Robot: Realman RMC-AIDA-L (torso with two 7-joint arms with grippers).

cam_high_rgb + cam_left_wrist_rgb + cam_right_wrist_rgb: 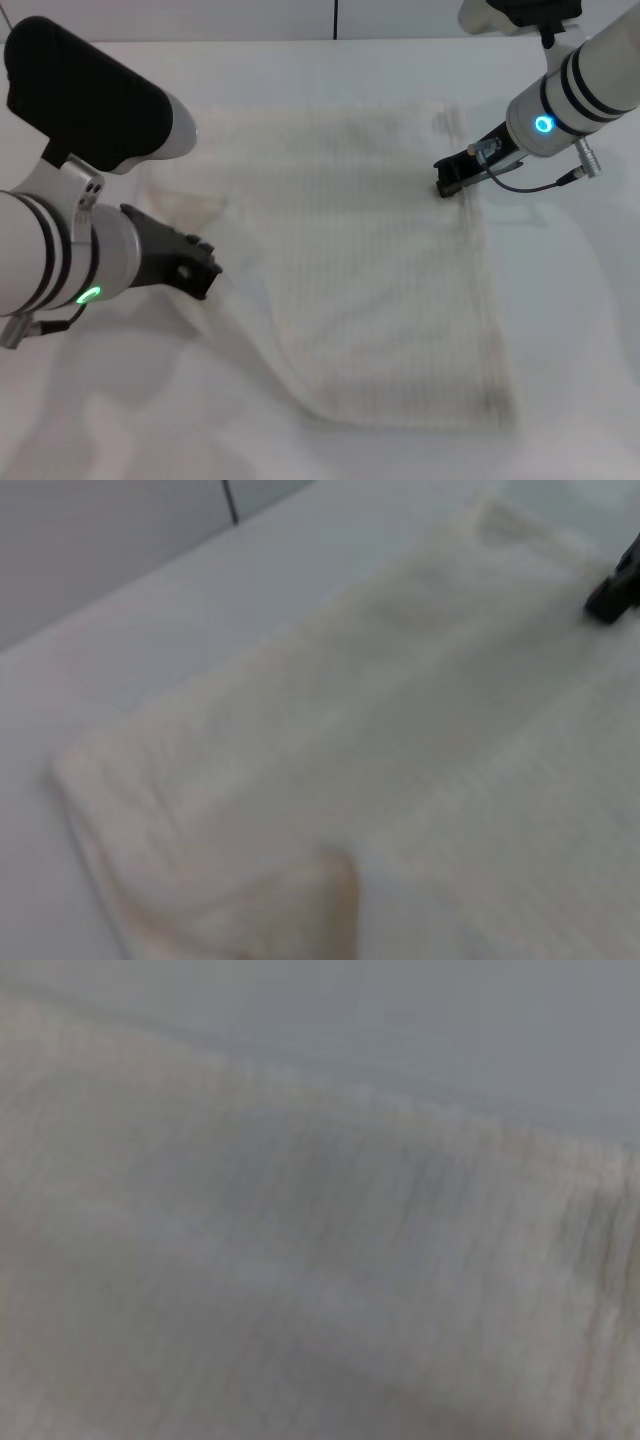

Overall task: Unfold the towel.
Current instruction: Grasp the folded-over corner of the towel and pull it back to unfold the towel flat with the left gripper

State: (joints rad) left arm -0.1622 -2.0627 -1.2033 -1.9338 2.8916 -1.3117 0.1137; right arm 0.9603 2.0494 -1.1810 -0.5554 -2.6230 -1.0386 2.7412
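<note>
The cream-white towel point(370, 270) lies spread on the white table, with faint ribbed stripes and a banded edge along its right side. Its red-pink label tag is not in view. My left gripper point(203, 270) is at the towel's left edge, shut on the cloth; a raised ridge runs from it toward the near edge. A folded-over flap point(240, 900) shows in the left wrist view. My right gripper point(446, 182) sits low on the towel's far right edge; it also shows in the left wrist view point(612, 588). The right wrist view shows the towel point(300, 1260) up close and a strip of table beyond its edge.
The white table point(570, 330) surrounds the towel on all sides. A wall with a dark vertical seam point(334, 18) stands at the back. A cable point(545, 183) hangs from the right wrist.
</note>
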